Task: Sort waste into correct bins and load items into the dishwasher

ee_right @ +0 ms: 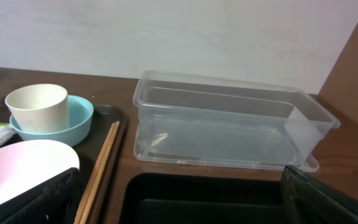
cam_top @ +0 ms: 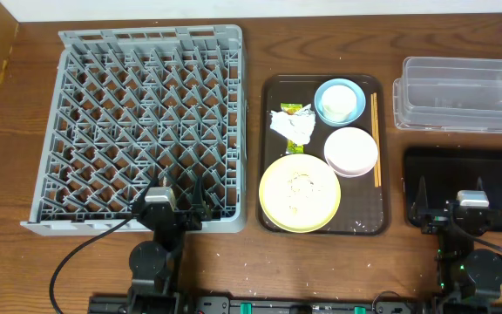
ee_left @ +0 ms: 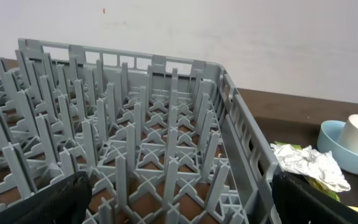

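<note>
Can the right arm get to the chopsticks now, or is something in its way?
Probably yes: the chopsticks lie uncovered at the right edge of the brown tray, nearest the open right gripper.

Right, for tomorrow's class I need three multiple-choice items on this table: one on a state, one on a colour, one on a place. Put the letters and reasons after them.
1. The rack is: A) empty B) half loaded C) full.
2. The plate is: A) pink B) yellow C) blue.
3. The cup stands: A) in the rack B) on the plate C) in the blue bowl.

Answers:
1 A, nothing sits in it in either view that shows it.
2 B, its face is pale yellow.
3 C, the bowl's rim rings the cup on all sides.
</note>
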Action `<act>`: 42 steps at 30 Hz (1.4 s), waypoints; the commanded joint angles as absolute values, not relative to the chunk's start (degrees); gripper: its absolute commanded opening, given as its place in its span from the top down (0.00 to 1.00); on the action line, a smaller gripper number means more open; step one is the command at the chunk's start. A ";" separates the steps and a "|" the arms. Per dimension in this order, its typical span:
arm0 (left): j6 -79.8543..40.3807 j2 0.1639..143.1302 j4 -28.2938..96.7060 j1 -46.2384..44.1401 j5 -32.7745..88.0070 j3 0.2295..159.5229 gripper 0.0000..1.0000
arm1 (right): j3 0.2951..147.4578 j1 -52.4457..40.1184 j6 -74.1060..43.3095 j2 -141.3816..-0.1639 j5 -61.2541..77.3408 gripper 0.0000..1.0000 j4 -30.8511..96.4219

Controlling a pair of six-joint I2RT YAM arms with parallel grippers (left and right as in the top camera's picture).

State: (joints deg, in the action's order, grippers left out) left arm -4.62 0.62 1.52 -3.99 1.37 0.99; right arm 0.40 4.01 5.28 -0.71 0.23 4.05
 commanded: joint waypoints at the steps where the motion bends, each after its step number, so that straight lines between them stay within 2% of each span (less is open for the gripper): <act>1: -4.29 0.23 4.14 -4.36 0.47 0.23 0.06 | 0.32 4.47 5.87 -0.38 0.25 0.01 4.32; 17: -4.29 0.23 4.14 -4.36 0.47 0.23 0.06 | 0.32 4.47 5.63 -0.38 0.86 0.01 4.21; 21: -4.29 0.23 4.14 -4.36 0.47 0.23 0.06 | 0.32 4.43 -9.28 -0.38 15.38 0.01 -1.54; 26: -4.29 0.23 4.14 -4.36 0.47 0.23 0.06 | 0.32 4.43 -33.89 -0.38 43.64 0.01 -8.27; 30: -4.29 0.23 4.16 -4.36 0.47 0.23 0.06 | 0.32 4.43 -54.30 -0.38 42.33 0.01 -13.87; 34: -4.29 0.23 4.14 -4.36 0.49 0.23 0.06 | 0.32 4.43 -70.02 -0.38 33.89 0.01 -21.74; 35: -4.29 0.23 4.14 -4.36 0.47 0.23 0.06 | 0.34 4.43 -74.00 -0.38 28.64 0.01 -27.14; 38: -4.29 0.23 4.16 -4.36 0.47 0.23 0.06 | 1.76 4.43 -74.89 -0.56 21.82 0.01 -32.67; 42: -4.29 0.23 4.14 -4.36 0.47 0.23 0.06 | 8.40 4.43 -72.03 -3.68 22.11 0.01 -31.33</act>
State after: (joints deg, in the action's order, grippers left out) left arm -4.62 0.62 1.78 -3.99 1.37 1.17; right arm 2.50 4.01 -69.95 -1.28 25.93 -31.73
